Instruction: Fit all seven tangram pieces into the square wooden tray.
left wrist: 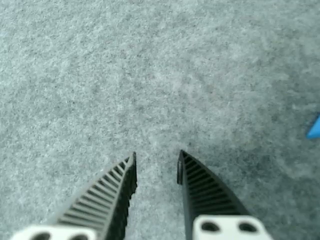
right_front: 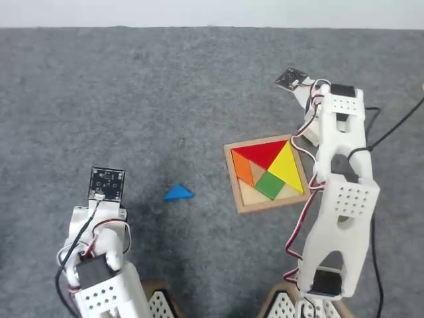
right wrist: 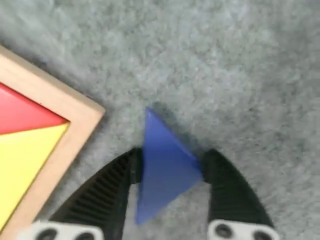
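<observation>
The square wooden tray (right_front: 233,179) lies right of centre. It holds a red triangle (right_front: 262,154), a yellow triangle (right_front: 288,169), an orange piece (right_front: 243,171) and a green square (right_front: 269,185). A small blue triangle (right_front: 178,193) lies flat on the carpet left of the tray; its tip (left wrist: 315,127) shows in the left wrist view. My right gripper (right wrist: 172,152) is shut on another blue triangle (right wrist: 162,172), just off the tray's corner (right wrist: 82,115) beside the red and yellow pieces. My left gripper (left wrist: 156,156) stands open over bare carpet with nothing between its fingers.
Grey carpet covers the whole table. The right arm (right_front: 338,199) stretches along the tray's right side and hides its own gripper from above. The left arm (right_front: 99,265) sits folded at the near left. Cables (right_front: 391,132) trail off to the right.
</observation>
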Controlling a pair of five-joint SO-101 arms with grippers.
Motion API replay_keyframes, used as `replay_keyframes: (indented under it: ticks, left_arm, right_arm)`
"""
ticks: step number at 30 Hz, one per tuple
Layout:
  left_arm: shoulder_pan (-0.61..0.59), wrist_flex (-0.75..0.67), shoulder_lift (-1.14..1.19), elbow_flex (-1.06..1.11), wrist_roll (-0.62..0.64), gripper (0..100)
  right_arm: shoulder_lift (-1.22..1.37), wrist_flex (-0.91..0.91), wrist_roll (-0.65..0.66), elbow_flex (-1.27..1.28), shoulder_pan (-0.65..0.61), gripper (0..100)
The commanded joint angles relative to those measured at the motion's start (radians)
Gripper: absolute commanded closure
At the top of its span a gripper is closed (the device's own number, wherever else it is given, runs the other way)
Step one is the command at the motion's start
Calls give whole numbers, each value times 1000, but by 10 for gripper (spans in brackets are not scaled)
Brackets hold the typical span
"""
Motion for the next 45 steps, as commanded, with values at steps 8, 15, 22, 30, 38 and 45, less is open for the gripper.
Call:
replay_keyframes:
  ticks: [8, 15, 22, 30, 38, 45]
  left_arm:
    - [-2, -9, -6, -7, -2, 867]
    - [-2, -9, -6, -7, -2, 867]
    - [-2, -9, -6, -7, -2, 867]
    - [-2, -9, -6, -7, -2, 867]
    - [-2, -9, -6, -7, -2, 867]
    - [-2, -11, -6, -7, -2, 867]
  right_arm:
    - [24, 209, -9, -124, 97, 916]
    - [-70, 398, -34, -227, 143, 916]
    - [-232, 487, -302, -227, 191, 932]
    - [-288, 509, -296, -124, 240, 847]
    - [-134, 484, -187, -100, 213, 738]
    - [-90, 473, -153, -97, 208, 720]
